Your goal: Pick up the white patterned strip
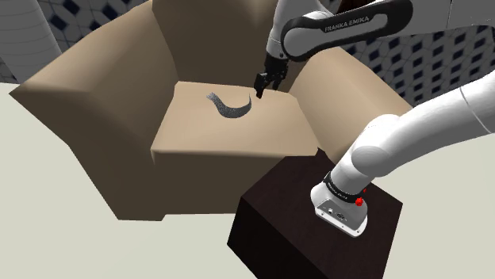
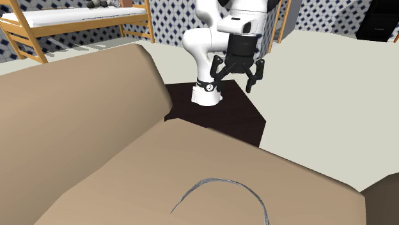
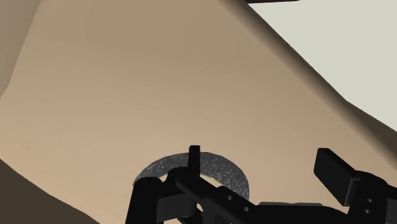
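Fingers (image 3: 337, 173) sit closest to the wrist camera. They are set wide apart and clasp nothing, so my gripper (image 1: 261, 85) is open. Beyond them the strip (image 3: 219, 167) lies on the seat (image 3: 159, 83). It shows as a grey, speckled band bent into an arc, and neither finger touches it.

In the shoulder view, the strip (image 1: 230, 107) lies toward the back of the seat (image 1: 238, 139) of a tan armchair (image 1: 95, 111). One end curls up just beside my gripper, which hangs over the seat's rear corner.

In the second exterior view, my gripper (image 2: 233, 80) points down, clear of the cushion, with both fingers spread. The strip (image 2: 220, 181) appears there as a thin arc on the seat. My arm rises from the dark stand (image 1: 317, 230), which is set against the armchair's front. A wooden bunk (image 2: 77, 19) stands by the patterned wall.
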### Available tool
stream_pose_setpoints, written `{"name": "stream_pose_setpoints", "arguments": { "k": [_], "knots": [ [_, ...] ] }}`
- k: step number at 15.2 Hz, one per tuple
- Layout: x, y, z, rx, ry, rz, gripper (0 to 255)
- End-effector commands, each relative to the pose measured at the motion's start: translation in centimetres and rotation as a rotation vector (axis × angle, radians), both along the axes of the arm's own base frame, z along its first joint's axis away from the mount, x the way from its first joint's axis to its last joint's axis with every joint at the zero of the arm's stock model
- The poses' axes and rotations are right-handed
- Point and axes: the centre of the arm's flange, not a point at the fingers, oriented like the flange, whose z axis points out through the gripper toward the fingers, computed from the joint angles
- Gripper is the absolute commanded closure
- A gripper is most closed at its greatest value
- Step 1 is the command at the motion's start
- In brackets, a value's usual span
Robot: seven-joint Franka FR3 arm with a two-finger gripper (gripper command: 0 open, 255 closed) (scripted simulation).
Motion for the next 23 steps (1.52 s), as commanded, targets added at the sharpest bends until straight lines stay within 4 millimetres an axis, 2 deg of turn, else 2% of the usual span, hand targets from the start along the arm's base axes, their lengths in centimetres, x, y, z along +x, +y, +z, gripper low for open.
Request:
{"name": "stream_pose_setpoints", "arguments": {
  "k": [1, 15, 22, 23],
  "knots": [
    [1.6, 0.3, -1.7, -0.001, -0.030, -0.004, 0],
    [13.9, 1.4, -13.0, -0.017, -0.206, -0.034, 0],
    [20.8, 1.7, -17.8, -0.024, -0.294, -0.048, 0],
    [20.9, 1.7, -17.9, -0.025, -0.295, -0.049, 0]
  ]
}}
